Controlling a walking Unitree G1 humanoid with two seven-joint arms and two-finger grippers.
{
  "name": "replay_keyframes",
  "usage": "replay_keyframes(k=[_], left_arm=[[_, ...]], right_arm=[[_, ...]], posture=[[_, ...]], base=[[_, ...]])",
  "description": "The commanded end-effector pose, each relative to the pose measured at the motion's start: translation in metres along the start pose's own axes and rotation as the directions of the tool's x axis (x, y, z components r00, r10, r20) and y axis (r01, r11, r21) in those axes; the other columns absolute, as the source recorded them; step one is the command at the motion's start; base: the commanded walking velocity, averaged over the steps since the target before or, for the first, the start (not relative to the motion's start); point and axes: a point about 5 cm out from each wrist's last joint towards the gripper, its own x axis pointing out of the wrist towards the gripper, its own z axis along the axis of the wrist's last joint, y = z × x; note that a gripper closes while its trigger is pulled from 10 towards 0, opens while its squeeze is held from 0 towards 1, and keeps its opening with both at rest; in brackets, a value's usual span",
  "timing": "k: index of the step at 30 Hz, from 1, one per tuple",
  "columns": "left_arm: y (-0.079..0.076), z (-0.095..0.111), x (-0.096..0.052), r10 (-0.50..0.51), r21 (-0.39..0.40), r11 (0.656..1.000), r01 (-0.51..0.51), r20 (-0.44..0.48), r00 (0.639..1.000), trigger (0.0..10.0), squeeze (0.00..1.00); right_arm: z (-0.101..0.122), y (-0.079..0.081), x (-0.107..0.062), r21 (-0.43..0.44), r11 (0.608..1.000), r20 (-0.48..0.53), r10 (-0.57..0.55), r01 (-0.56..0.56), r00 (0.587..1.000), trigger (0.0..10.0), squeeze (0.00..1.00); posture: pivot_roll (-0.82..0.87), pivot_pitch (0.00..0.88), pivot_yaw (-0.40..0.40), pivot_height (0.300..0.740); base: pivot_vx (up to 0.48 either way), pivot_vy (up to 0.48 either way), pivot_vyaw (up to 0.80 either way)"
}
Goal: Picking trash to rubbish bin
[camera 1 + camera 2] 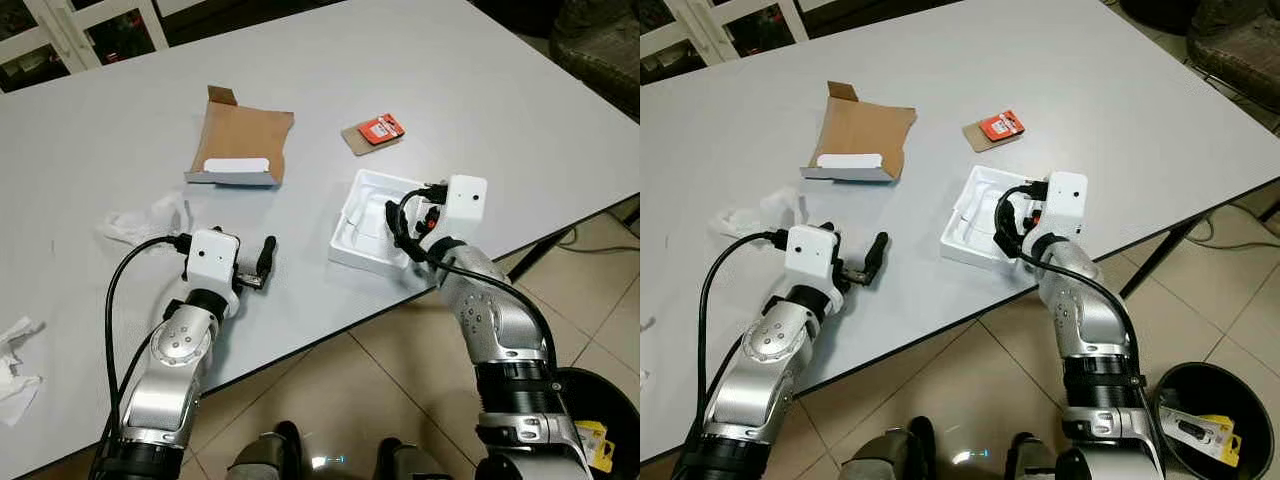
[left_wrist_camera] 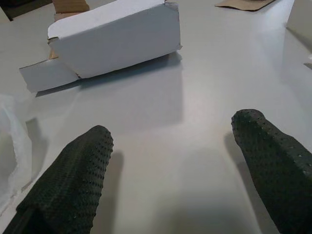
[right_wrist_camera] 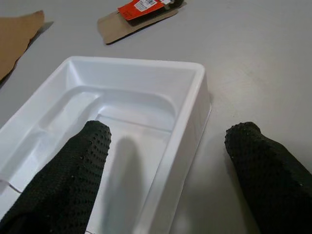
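the right gripper [image 3: 165, 170] sits at the near edge of the counter [image 1: 480, 110], its fingers [image 3: 73, 170] spread wide and gripping nothing; one finger lies inside the white plastic tray [image 1: 372, 222], the other outside its wall, seemingly placed to pinch that rim. the left gripper [image 2: 170, 170] rests low on the counter near the same edge, fingers equally wide and empty, aimed toward the cardboard box [image 1: 240, 148] further in. a red-labelled card [image 1: 374, 131] lies beyond the tray, crumpled wrap [image 1: 140, 220] towards the left edge. the rubbish bin [image 1: 1200, 420] stands on the floor below the counter's right corner, well apart.
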Motion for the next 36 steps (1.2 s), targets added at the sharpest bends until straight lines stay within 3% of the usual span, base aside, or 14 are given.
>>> replay_keyframes(k=[1, 4, 5, 6, 7, 8, 12, 13, 14, 16, 21, 22, 23, 36], left_arm=[[0.001, -0.001, -0.004, 0.008, 0.011, 1.0, -0.008, -0.011, 1.0, 10.0, 0.0], [0.001, -0.001, -0.004, 0.005, 0.011, 1.0, -0.005, -0.012, 1.0, 10.0, 0.0], [0.0, -0.002, -0.004, 0.005, 0.011, 1.0, -0.004, -0.013, 1.0, 10.0, 0.0], [0.0, -0.002, -0.004, 0.005, 0.011, 1.0, -0.004, -0.013, 1.0, 10.0, 0.0], [0.0, -0.002, -0.004, 0.003, 0.011, 1.0, -0.003, -0.015, 1.0, 10.0, 0.0], [0.001, -0.002, -0.004, 0.003, 0.011, 1.0, -0.003, -0.016, 1.0, 10.0, 0.0], [0.001, -0.002, -0.004, 0.002, 0.012, 1.0, -0.002, -0.018, 1.0, 10.0, 0.0], [0.0, -0.002, -0.004, 0.002, 0.013, 1.0, -0.001, -0.019, 1.0, 10.0, 0.0], [0.0, -0.002, -0.004, -0.001, 0.014, 1.0, 0.001, -0.022, 1.0, 10.0, 0.0], [0.0, -0.003, -0.004, -0.002, 0.015, 1.0, 0.002, -0.025, 1.0, 10.0, 0.0], [-0.001, -0.003, -0.003, -0.004, 0.016, 1.0, 0.005, -0.031, 1.0, 10.0, 0.0], [-0.001, -0.003, -0.004, -0.005, 0.015, 1.0, 0.005, -0.031, 0.999, 10.0, 0.0], [-0.001, -0.004, -0.004, -0.004, 0.015, 1.0, 0.005, -0.032, 0.999, 10.0, 0.0], [-0.003, -0.005, -0.004, -0.008, 0.01, 1.0, 0.008, -0.042, 0.999, 10.0, 0.0]], right_arm=[[-0.013, -0.003, 0.001, 0.048, 0.999, -0.063, -0.016, 0.019, 0.998, 10.0, 0.0], [-0.023, -0.006, 0.0, 0.091, 0.996, -0.115, -0.017, 0.027, 0.993, 10.0, 0.0], [-0.027, -0.006, -0.001, 0.101, 0.994, -0.129, -0.018, 0.031, 0.991, 9.1, 0.0], [-0.027, -0.006, -0.001, 0.101, 0.994, -0.129, -0.018, 0.031, 0.991, 9.1, 0.0], [-0.03, -0.008, -0.002, 0.124, 0.992, -0.141, -0.021, 0.039, 0.99, 0.9, 0.0], [-0.031, -0.008, -0.002, 0.13, 0.991, -0.142, -0.023, 0.042, 0.99, 0.0, 0.0], [-0.032, -0.009, -0.002, 0.154, 0.987, -0.15, -0.021, 0.044, 0.988, 0.0, 0.0], [-0.034, -0.009, -0.003, 0.161, 0.986, -0.158, -0.015, 0.041, 0.987, 1.8, 0.0], [-0.036, -0.009, -0.003, 0.153, 0.988, -0.176, -0.008, 0.036, 0.984, 9.4, 0.0], [-0.038, -0.008, -0.003, 0.148, 0.988, -0.187, -0.007, 0.036, 0.982, 10.0, 0.0], [-0.044, -0.006, -0.004, 0.148, 0.989, -0.225, 0.017, 0.017, 0.974, 10.0, 0.0], [-0.045, -0.005, -0.004, 0.151, 0.988, -0.231, 0.023, 0.012, 0.973, 6.9, 0.0], [-0.045, -0.005, -0.005, 0.153, 0.988, -0.238, 0.029, 0.008, 0.971, 0.0, 0.0], [-0.047, -0.006, -0.007, 0.148, 0.989, -0.26, 0.05, -0.012, 0.964, 0.0, 0.0]], posture=[[0.04, 0.233, 0.057, 0.74], [0.04, 0.236, 0.057, 0.74], [0.04, 0.236, 0.057, 0.74], [0.04, 0.236, 0.057, 0.74], [0.04, 0.238, 0.058, 0.74], [0.04, 0.238, 0.058, 0.74], [0.03, 0.239, 0.06, 0.74], [0.03, 0.239, 0.06, 0.74], [0.03, 0.239, 0.061, 0.74], [0.03, 0.239, 0.061, 0.74], [0.03, 0.239, 0.061, 0.74], [0.03, 0.24, 0.06, 0.74], [0.03, 0.24, 0.06, 0.74], [0.03, 0.243, 0.053, 0.74]], base=[[0.0, 0.0, 0.0], [0.0, 0.0, 0.0], [0.0, 0.0, 0.0], [0.0, 0.0, 0.0], [0.0, 0.0, 0.0], [0.0, 0.0, 0.0], [0.0, 0.0, 0.0], [0.0, 0.0, 0.0], [0.0, 0.0, 0.0], [0.0, 0.0, 0.0], [0.0, 0.0, 0.0], [0.0, 0.0, 0.0], [0.0, 0.0, 0.0], [0.0, 0.0, 0.0]])
